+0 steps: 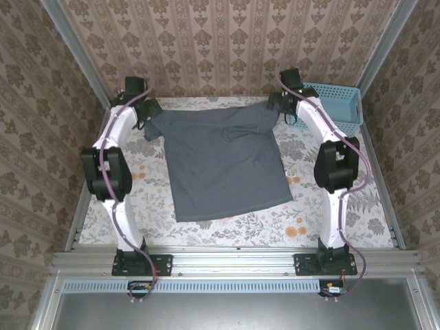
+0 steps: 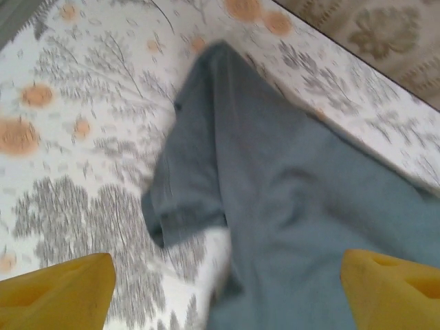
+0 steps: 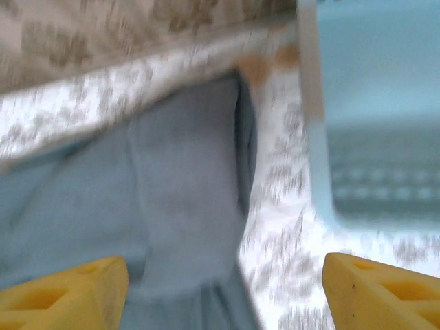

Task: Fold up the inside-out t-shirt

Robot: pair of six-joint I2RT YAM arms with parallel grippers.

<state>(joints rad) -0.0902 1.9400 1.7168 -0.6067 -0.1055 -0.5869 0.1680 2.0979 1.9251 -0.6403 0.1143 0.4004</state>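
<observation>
**No fold yet: the shirt (image 1: 223, 161) is just spread flat**

The shirt lies open on the table (image 1: 330, 220), between the two arms. The left gripper (image 2: 223, 292) is wide open and holds nothing. One sleeve lies just under it and a bit ahead. The right gripper (image 3: 223, 292) is wide open and empty too, above the other sleeve, with the blue basket (image 3: 375, 103) off to its right. It looks like all the folding is left to do.

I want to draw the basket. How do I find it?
Look at the flowery table, then its far right corner. The basket sits there: light blue plastic with rows of holes, unlike the flat grey shirt.
</observation>
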